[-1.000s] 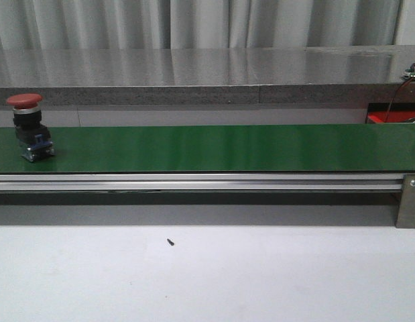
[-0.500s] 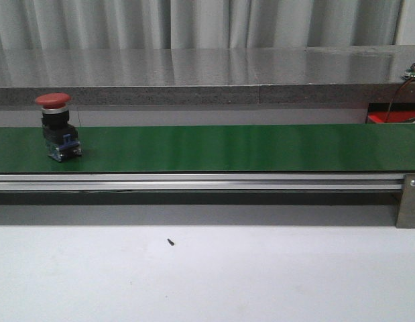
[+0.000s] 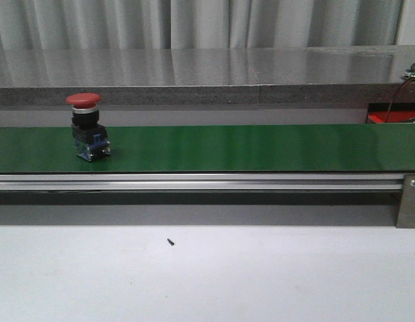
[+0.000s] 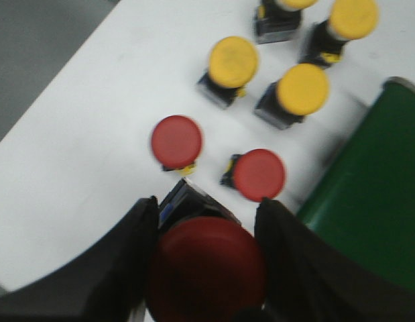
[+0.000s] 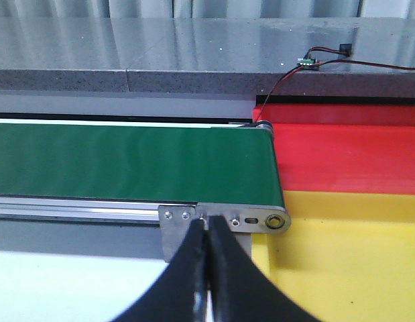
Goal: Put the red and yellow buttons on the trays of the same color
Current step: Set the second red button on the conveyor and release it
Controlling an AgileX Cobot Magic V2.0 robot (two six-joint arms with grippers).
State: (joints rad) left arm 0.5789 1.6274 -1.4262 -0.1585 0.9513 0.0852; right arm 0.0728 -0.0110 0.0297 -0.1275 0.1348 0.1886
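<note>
A red button sits clamped inside the left pincer.

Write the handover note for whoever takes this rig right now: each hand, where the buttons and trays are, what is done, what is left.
Left hand: shut on a red button, above the white table.
Right hand: shut, empty, by the belt end.
One red button on the belt, upright, left part of the green belt.
On the table by the belt: two red buttons, four yellow buttons.
Red tray and yellow tray sit past the belt's end; the parts in view hold no buttons.
Left: every button in view.
</note>
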